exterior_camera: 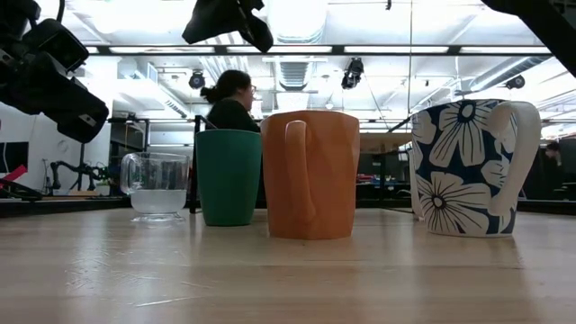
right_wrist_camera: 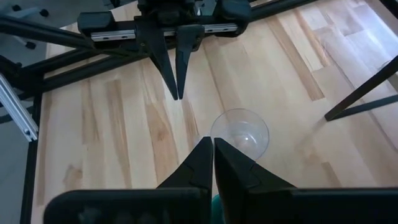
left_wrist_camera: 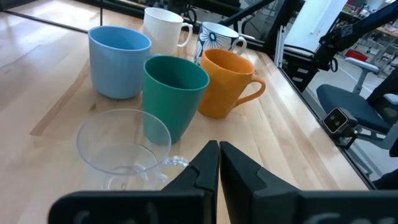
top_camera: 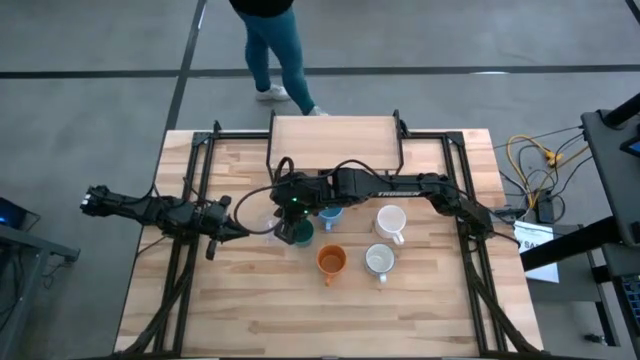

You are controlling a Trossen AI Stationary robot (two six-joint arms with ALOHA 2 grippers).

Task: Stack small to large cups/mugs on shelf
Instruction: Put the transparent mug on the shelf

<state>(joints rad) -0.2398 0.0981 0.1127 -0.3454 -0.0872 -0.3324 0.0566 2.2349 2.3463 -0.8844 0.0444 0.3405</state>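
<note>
Cups: six on table [top_camera: 250, 310], none on shelf [top_camera: 335, 135].

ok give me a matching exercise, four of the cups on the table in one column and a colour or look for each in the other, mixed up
Column one:
1. handled glass
2. tall handleless cup
3. handled mug nearest the low camera
4. patterned mug

Column two:
A. orange
B. dark blue with white flowers
C. clear glass
D. dark green

Pairs: 1-C, 2-D, 3-A, 4-B
</note>
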